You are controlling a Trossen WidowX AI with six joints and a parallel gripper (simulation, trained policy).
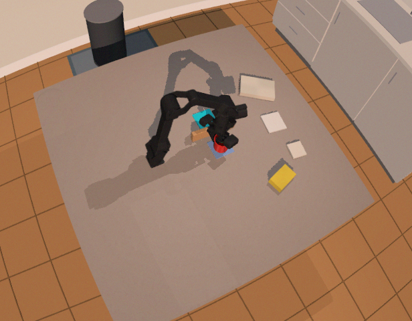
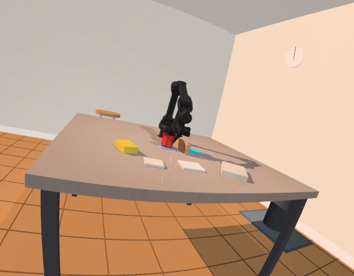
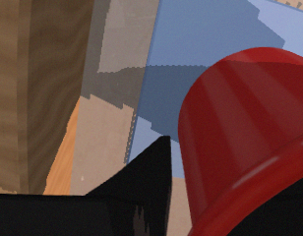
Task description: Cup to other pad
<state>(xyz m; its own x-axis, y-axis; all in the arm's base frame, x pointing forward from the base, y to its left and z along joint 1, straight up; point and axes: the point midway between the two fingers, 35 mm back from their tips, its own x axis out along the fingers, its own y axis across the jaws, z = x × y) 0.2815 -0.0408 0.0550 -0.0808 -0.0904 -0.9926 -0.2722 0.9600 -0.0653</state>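
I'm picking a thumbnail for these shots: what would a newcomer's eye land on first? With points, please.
Probably the black arm [image 1: 168, 103] [image 2: 179, 85], arching over the table's far half in the exterior view. Next, the bright red cup [image 1: 220, 148] [image 2: 167, 140] [image 3: 230, 128] at the blue pad, then the yellow block [image 1: 282, 176] [image 2: 126, 146], off by itself.

Grey-brown table [image 1: 164, 224] [image 2: 96, 169] [image 3: 107, 157] under blue pad [image 1: 217, 154] [image 2: 161, 145] [image 3: 191, 29], cyan pad [image 1: 198, 115] [image 2: 195, 152], upright wooden board [image 1: 199, 134] [image 2: 183, 146] [image 3: 38, 88], yellow block [image 1: 282, 176] [image 2: 126, 146], three pale slabs [image 1: 273, 122] [image 2: 191, 165].

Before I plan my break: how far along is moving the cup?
Done: the gripper is at the red cup, one finger outside its wall; I can't tell if it grips.
In hand: apparently the grasp, at the blue pad.
Left: likely crossing the wooden block, lowering onto the cyan pad, releasing. Marbles aren't visible.
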